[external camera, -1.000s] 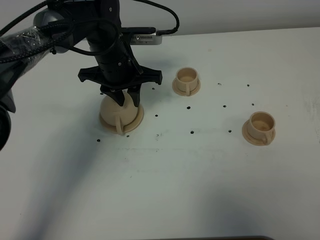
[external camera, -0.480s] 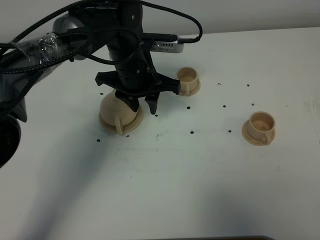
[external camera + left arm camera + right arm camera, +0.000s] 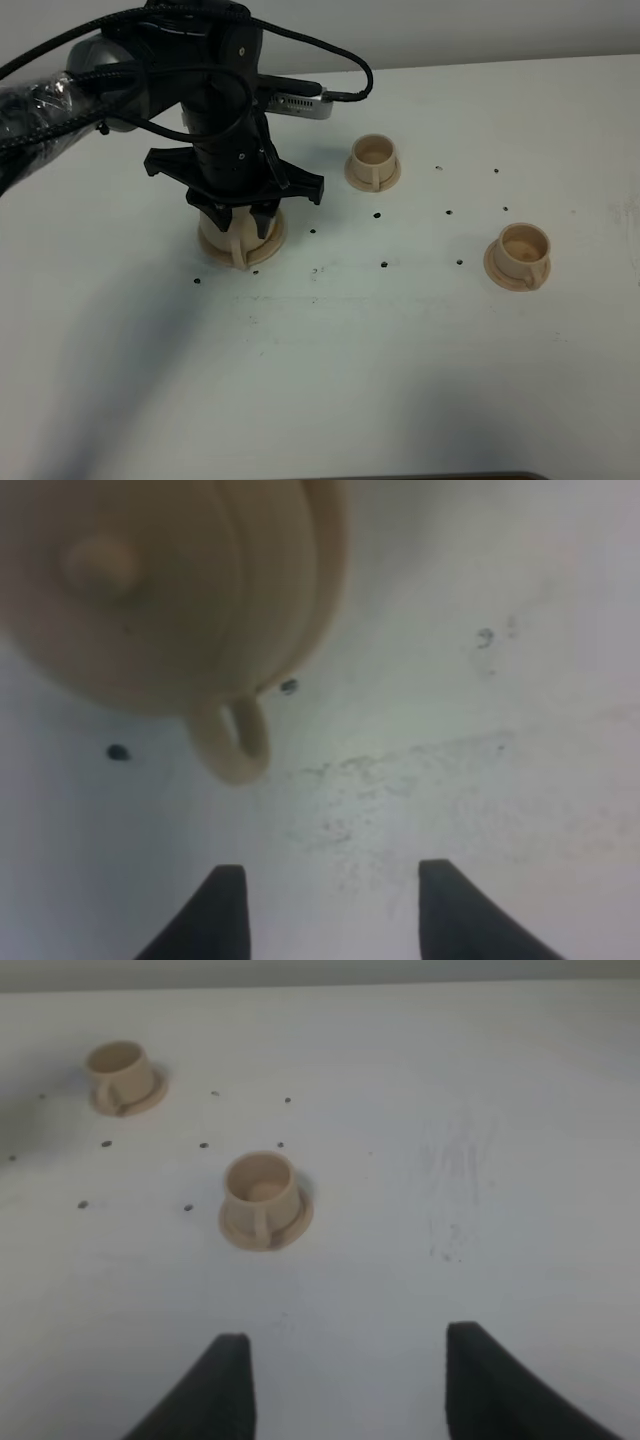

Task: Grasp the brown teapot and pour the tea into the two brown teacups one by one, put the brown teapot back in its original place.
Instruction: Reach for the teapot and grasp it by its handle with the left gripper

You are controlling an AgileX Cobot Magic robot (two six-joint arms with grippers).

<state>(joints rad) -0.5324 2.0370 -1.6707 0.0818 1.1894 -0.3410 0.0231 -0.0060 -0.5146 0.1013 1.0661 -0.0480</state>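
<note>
Left wrist: teapot (image 3: 150, 590) ahead of pincer (image 3: 330, 875)

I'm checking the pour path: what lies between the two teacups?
Only bare table with a few small dark specks, between the teacup nearer the teapot and the other teacup; the exterior high view shows it.

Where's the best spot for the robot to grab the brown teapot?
Probably the loop handle of the brown teapot. It sticks out sideways from the round body, on the side facing the high camera, so the open left gripper could come down from above and pinch it across its thin sides.
</note>
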